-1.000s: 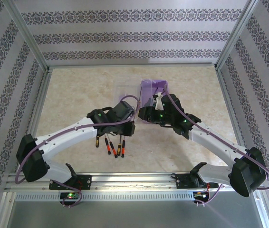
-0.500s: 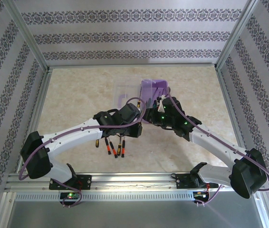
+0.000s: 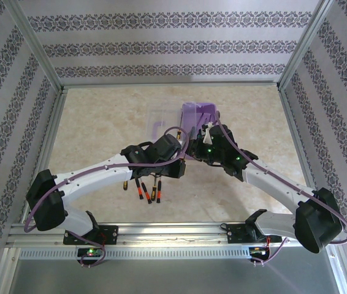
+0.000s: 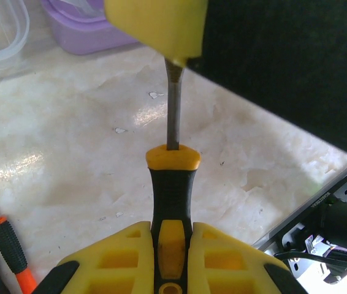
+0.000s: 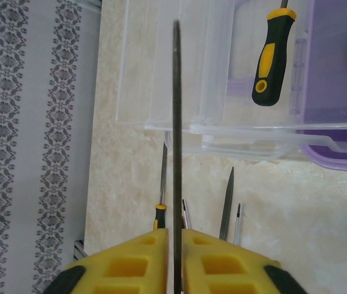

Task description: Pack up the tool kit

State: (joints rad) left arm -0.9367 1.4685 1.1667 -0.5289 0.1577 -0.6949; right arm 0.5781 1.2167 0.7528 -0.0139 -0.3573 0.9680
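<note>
You are mid-handover just in front of the box [image 3: 205, 110]. Your left gripper [image 4: 172, 236] is clamped on the screwdriver [image 4: 172, 184] by its black-and-yellow handle. Your right gripper [image 5: 175, 236] is still closing on the bare shaft, and the tip pokes out past its fingers toward the lid [image 5: 173, 73], which lies open just left of the box.

Do not let go with the left until the right grip looks firm, because a thin round shaft is likely to swivel between the pads. Then open the left jaws wide and back straight off along the handle, away from the box, so you do not drag the tool with you. Expect the heavy handle to droop once it hangs free.

The loose screwdrivers [image 3: 143, 187] wait on the table [image 4: 69, 153], on the near side of the box.

A second ago your left gripper sat farther left of the box, apart from the right one. It has since slid in to meet it, and the right jaws have begun to close.
</note>
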